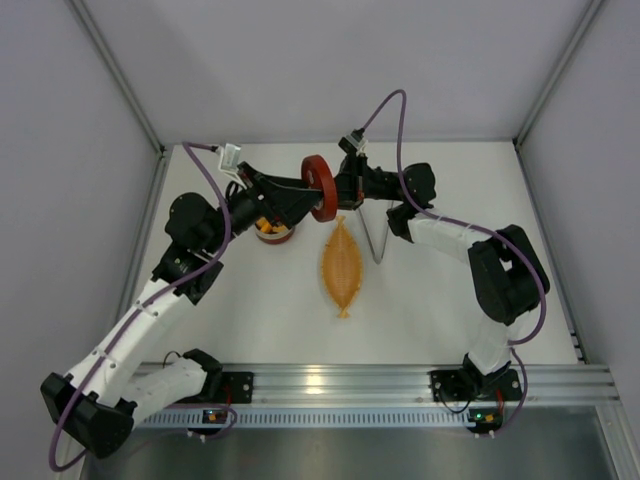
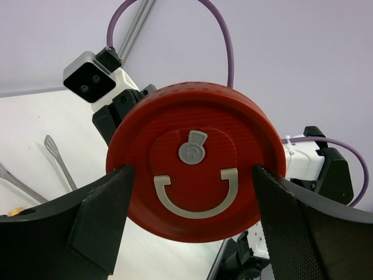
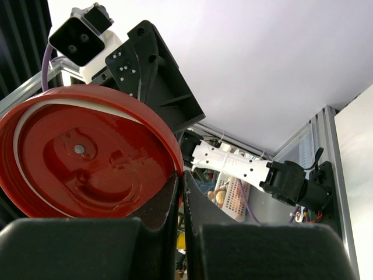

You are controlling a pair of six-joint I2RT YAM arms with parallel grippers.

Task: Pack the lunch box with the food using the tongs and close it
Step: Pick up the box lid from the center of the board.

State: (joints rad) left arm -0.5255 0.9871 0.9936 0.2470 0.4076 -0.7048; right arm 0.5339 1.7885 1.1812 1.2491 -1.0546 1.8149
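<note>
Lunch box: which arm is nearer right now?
Left. Its wrist passes right over the lunch box, left gripper flanking the red lid. The right gripper pinches that lid's rim from the far side.

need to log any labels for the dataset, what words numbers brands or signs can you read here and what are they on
No words, numbers or brand names can be read in any view.
On top of the red lid: a grey smile-shaped curve, a sign and not letters.
Above that curve: a small round grey tab with a tiny embossed symbol, too blurred to read.
Underside of the lid, in the right wrist view: moulded shapes only, no text.
</note>
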